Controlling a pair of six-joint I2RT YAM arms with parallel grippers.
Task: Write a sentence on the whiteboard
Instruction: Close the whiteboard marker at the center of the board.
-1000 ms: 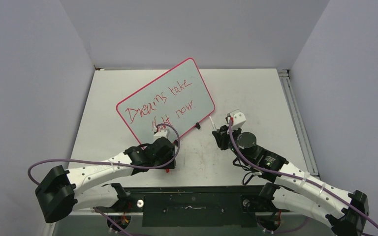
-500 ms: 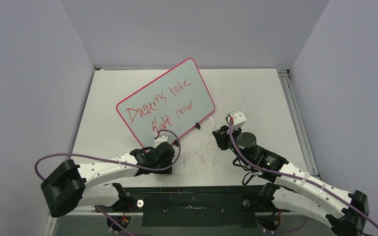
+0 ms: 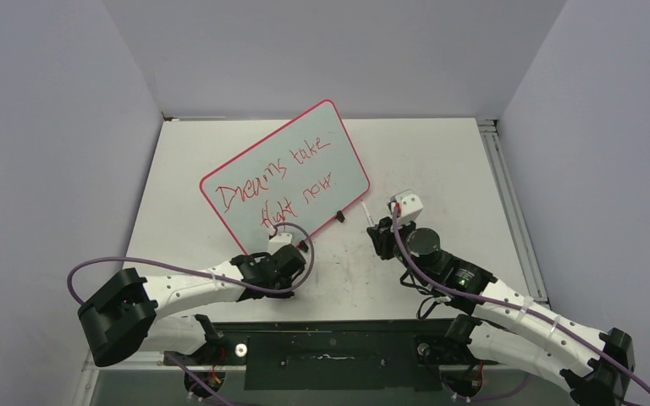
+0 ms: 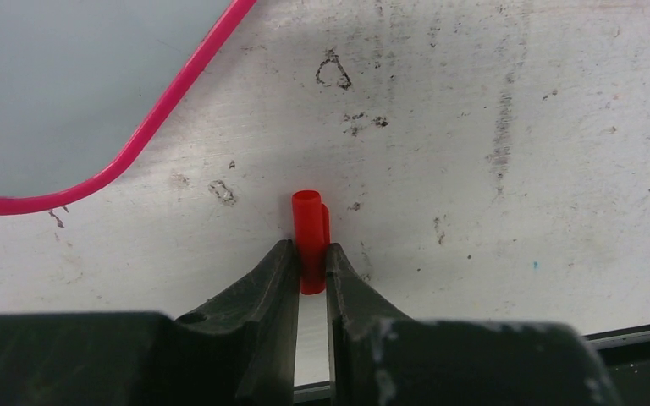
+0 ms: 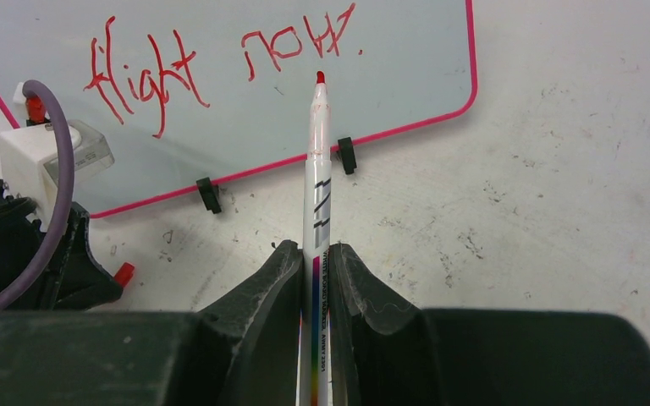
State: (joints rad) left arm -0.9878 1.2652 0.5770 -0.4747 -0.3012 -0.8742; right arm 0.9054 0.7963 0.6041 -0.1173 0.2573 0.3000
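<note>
The whiteboard (image 3: pixel 343 161) stood on the worktop (image 3: pixel 440 161), just past both arms, with red words on it. The right jaws pinched the marker (image 5: pixel 316 178), tip pointing at the board. The left jaws pinched the red cap (image 4: pixel 308 233), near the marker's left.

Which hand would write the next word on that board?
The right hand: it grips the marker, red tip aimed at the whiteboard. The left hand only pinches a red cap.

The right end effector (image 5: pixel 313 258) grips a white marker (image 5: pixel 316 161) — red tip in front of the whiteboard (image 5: pixel 406 59), below "now".
</note>
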